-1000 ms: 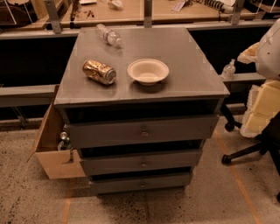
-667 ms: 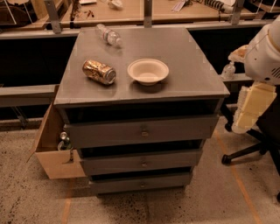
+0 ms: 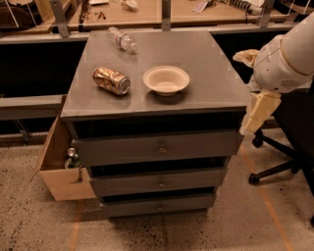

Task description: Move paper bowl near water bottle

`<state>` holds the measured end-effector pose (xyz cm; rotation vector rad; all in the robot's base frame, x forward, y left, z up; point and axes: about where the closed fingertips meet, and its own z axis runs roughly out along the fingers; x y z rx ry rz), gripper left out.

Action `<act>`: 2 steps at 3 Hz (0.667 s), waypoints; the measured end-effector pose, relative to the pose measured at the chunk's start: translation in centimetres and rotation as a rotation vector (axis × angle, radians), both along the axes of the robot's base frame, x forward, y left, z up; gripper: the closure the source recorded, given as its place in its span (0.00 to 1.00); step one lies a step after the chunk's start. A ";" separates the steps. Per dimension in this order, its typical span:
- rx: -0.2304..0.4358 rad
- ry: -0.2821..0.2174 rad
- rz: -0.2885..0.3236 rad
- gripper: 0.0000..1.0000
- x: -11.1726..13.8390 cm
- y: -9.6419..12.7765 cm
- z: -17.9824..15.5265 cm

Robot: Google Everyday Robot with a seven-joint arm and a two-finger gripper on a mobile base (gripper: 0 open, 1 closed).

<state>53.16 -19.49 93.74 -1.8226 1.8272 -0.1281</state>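
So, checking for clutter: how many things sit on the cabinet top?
3: water bottle at back left, can front left, paper bowl right of the can. The pincer hangs beside the cabinet's right edge, touching none.

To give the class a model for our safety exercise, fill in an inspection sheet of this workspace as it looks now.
Surface: grey cabinet top, flat.
Job's things: paper bowl upright mid-top; water bottle lying at back left, apart from it.
Clutter: dented can on its side, left of the bowl.
Grippers: gripper hangs beyond the cabinet's right edge, away from the bowl.
Cables: nothing seen.
Surroundings: cardboard box at left; office chair at right; wooden bench behind.
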 end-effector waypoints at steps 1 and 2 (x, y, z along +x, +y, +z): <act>0.045 -0.110 0.091 0.00 2.9 0.7 0.6; 0.061 -0.234 0.202 0.00 5.5 1.7 1.6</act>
